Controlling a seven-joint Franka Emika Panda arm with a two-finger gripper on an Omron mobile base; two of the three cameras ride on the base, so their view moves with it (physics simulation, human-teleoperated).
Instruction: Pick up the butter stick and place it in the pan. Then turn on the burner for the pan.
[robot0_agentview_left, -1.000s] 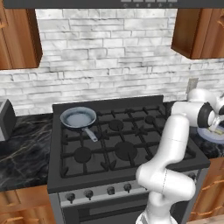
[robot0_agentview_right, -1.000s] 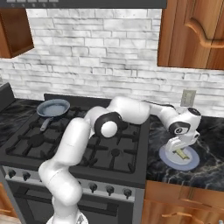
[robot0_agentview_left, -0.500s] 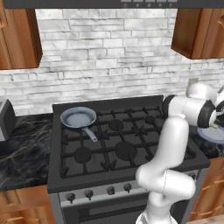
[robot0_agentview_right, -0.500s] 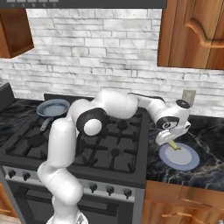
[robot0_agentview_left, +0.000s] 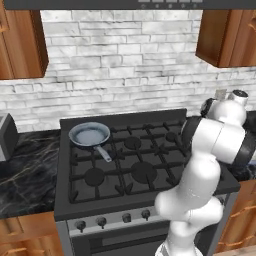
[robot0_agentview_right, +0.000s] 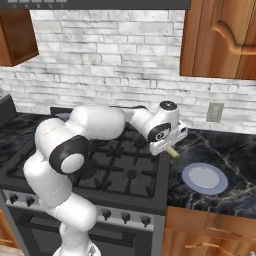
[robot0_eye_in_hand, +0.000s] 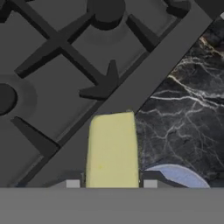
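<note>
The butter stick (robot0_eye_in_hand: 112, 148) is up in the air, clamped between the fingers (robot0_agentview_right: 169, 150) — in the hand view it rises as a pale yellow oblong block with flat faces and slightly rounded corners, plain and unwrapped. One small grey finger tip sits on each side of it at the bottom. In the right base view only its tip pokes out at about four o'clock from the white hand, a thin yellowish sliver. It hangs over the seam where the stove (robot0_agentview_right: 125, 170) meets the black marbled table (robot0_agentview_right: 225, 150), with dark grates at ten o'clock of the stick in the hand view and veined stone at three o'clock. The pale bluish-white plate (robot0_agentview_right: 205, 178) lies bare on the table, near the hand at about four o'clock from it. The pan (robot0_agentview_left: 90, 135) sits on the stove's rear left burner in the left base view, grey-blue inside, light grey handle pointing toward five o'clock, well apart from the butter.
</note>
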